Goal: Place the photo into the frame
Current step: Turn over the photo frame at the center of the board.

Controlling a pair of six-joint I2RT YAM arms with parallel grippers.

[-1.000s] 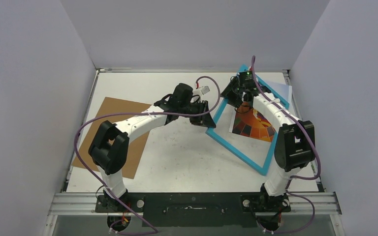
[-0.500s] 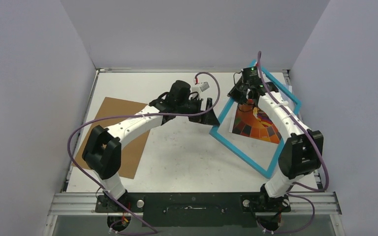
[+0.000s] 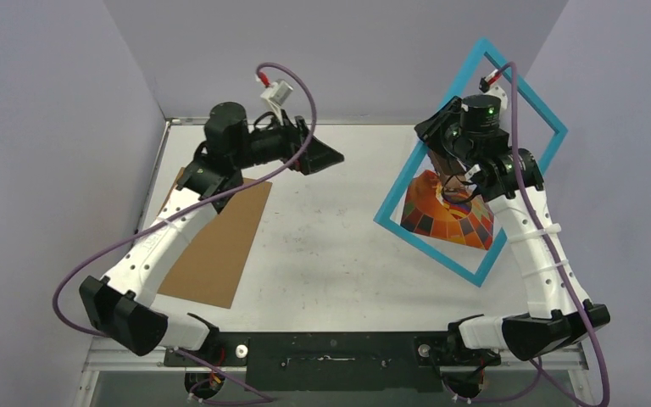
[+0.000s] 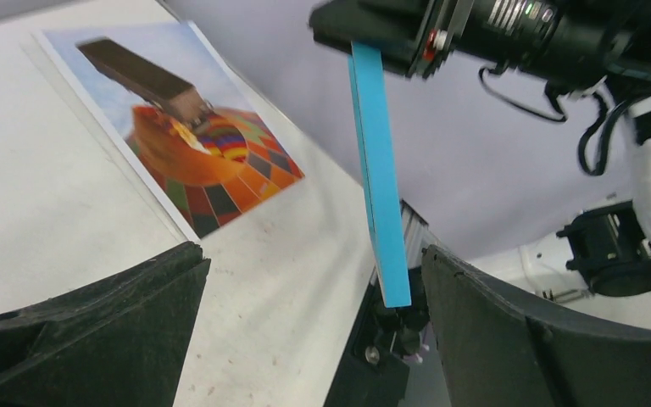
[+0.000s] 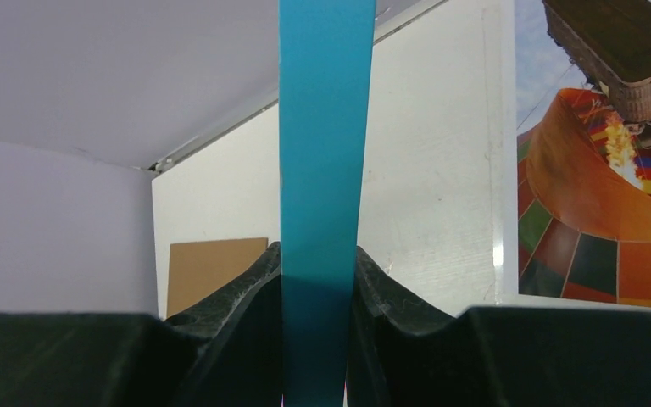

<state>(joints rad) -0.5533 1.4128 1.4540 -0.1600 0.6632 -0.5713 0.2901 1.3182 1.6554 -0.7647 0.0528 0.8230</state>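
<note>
At the right of the worktop (image 3: 331, 246), I hold the blue frame (image 3: 428, 252) tilted over the balloon photo (image 3: 445, 225) lying flat beneath, right fingers (image 5: 237, 297) pinched tight on one rail, left fingers (image 4: 93, 331) spread wide on nothing. That single pinch could, I judge, let the frame swing or slip and knock the photo askew. A second ago it sat low, the left fingers at its corner.

Bounded on three sides by plain pale-lilac walls (image 3: 339, 51). Floored with a scuffed white table (image 3: 331, 254), edged nearside by an aluminium rail (image 3: 127, 346). Lit evenly.
</note>
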